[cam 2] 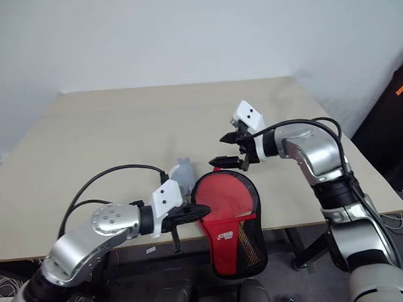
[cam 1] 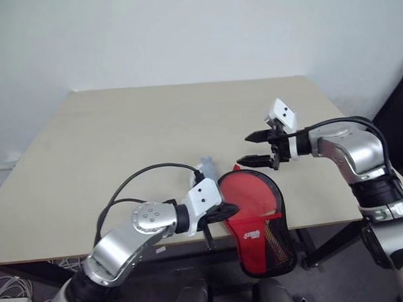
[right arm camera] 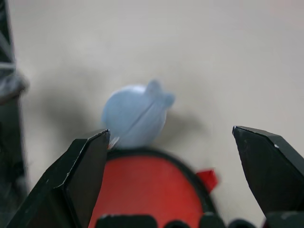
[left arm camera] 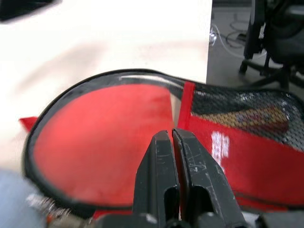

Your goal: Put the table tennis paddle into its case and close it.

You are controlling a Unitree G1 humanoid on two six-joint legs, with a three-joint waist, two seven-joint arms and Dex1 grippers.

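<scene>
The case [cam 1: 258,223], soft and light with a firmer black rim, overhangs the counter's [cam 1: 122,140] near edge, pinched at its left rim by the shut left claw [cam 1: 225,212]; the wide-open right claw [cam 1: 253,148], hovering just beyond, should take the rim, not the limp mesh.

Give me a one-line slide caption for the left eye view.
Shut left gripper at the red case hanging over the table edge; open right gripper hovers above.
</scene>
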